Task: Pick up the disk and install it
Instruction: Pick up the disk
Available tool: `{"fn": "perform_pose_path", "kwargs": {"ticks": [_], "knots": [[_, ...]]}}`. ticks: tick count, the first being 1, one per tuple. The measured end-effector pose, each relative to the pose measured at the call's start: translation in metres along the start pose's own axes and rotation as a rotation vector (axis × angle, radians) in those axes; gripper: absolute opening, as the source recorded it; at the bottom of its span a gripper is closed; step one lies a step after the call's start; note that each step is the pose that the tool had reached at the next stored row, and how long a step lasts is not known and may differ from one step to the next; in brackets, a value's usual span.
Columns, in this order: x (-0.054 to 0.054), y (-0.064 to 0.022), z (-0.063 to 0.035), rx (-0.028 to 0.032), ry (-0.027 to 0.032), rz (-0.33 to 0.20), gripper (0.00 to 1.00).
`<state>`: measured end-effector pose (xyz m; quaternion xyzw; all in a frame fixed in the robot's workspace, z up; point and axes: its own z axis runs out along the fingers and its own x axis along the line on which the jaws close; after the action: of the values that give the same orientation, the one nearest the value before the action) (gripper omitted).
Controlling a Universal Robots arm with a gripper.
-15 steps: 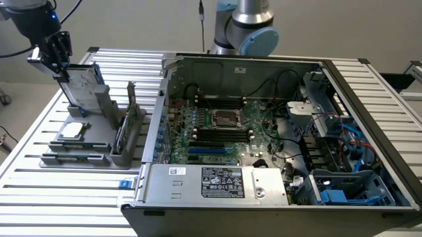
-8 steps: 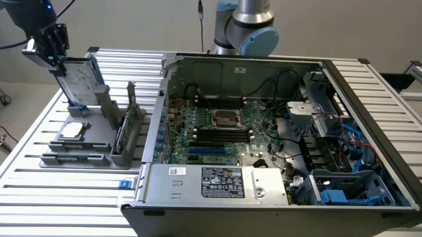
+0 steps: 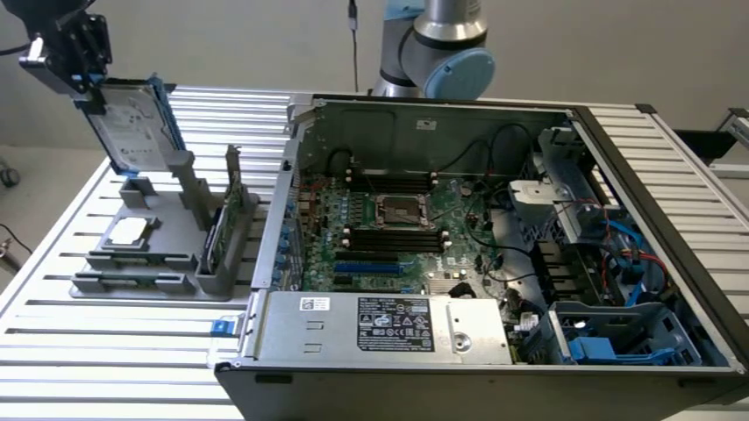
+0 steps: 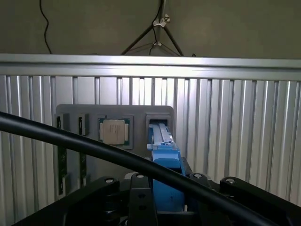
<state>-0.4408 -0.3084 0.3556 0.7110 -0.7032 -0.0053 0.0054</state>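
Ribbed aluminium slats form the table [image 3: 105,368], with a plain pale wall behind it. At the exterior view's far left the gripper [image 3: 88,77] hangs high over the table, and its jaws are clamped on the top edge of the disk [image 3: 126,127]. The disk hangs straight down from the jaws, upright, its white label facing the exterior camera and its blue bracket running along both long edges. In the wrist view the blue bracket [image 4: 164,160] sits squeezed between the black fingers [image 4: 141,193].

Directly below the jaws lies a grey holder tray [image 3: 140,289]. The disk's lower end is at the mouth of the tray's upright slot [image 3: 139,189]; whether it touches the slot I cannot tell. Just beside that slot, further down from the jaws, a square silver chip [image 3: 129,230] rests flat in its pocket. A green card [image 3: 228,210] stands on edge in the tray, between the jaws and the case.

Well away from the jaws, towards the exterior view's right, the case lies open on its side, its near wall rising just past the card. Inside are a green circuit board [image 3: 387,237], a grey labelled power box [image 3: 387,326] and a blue bay [image 3: 615,346] at the exterior view's lower right. The arm's base [image 3: 439,44] rises behind the case. A thick black cable [image 4: 94,146] crosses in front of the wrist camera, over the fingers.
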Motion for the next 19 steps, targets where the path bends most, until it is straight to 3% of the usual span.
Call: {"fn": "perform_pose_path", "kwargs": {"ticks": [8, 19], "knots": [[-0.001, -0.0017, -0.0369, -0.0001, 0.0019, 0.0, 0.33], [-0.001, -0.0508, -0.0859, -0.005, 0.0019, 0.0, 0.33]]}}
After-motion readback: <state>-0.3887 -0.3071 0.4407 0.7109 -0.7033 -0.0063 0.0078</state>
